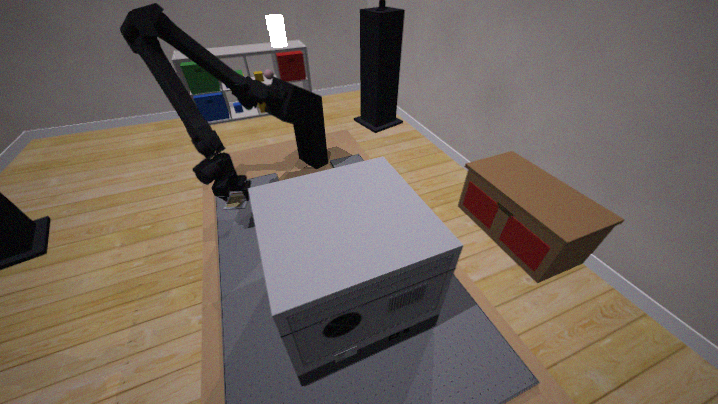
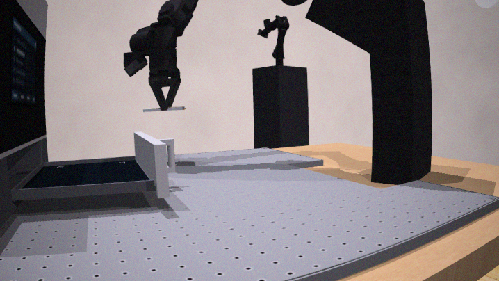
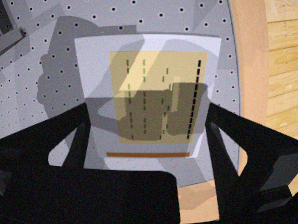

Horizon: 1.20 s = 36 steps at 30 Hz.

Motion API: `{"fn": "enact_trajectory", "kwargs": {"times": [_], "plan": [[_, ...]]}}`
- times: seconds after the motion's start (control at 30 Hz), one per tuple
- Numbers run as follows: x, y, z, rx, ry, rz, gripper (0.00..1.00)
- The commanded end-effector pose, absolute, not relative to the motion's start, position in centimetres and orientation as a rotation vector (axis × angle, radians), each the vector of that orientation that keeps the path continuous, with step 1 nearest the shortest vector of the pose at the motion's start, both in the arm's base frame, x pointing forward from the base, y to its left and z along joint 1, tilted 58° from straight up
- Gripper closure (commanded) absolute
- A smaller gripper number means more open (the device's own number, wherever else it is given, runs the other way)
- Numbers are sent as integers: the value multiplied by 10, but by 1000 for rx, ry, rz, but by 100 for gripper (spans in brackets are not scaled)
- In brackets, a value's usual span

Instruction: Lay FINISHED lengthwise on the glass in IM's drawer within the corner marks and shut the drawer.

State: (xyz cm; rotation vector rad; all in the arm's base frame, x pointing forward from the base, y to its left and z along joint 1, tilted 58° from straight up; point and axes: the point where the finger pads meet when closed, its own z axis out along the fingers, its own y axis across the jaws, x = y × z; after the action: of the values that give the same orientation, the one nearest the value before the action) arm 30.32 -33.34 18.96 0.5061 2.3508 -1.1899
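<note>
My gripper is shut on FINISHED, a flat clear cassette with a yellowish gel, dark bands and an orange stripe. I hold it level in the air by its two long edges. It hangs well above the drawer's white front panel. The drawer of the grey gel imager IM stands pulled out, and its dark glass is bare. In the top view the imager's body hides most of the drawer.
IM stands on a grey perforated mat. The arm's black base column rises behind the mat. A black pedestal, a brown cabinet and a shelf stand farther off.
</note>
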Motion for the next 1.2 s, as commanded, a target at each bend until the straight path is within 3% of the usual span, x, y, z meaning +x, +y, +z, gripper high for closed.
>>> {"fn": "enact_trajectory", "kwargs": {"times": [0.0, 1.17], "plan": [[319, -318, 175, 346, 2409, -1221, 20], [407, -228, 84, -1018, 2601, -1565, 20]]}}
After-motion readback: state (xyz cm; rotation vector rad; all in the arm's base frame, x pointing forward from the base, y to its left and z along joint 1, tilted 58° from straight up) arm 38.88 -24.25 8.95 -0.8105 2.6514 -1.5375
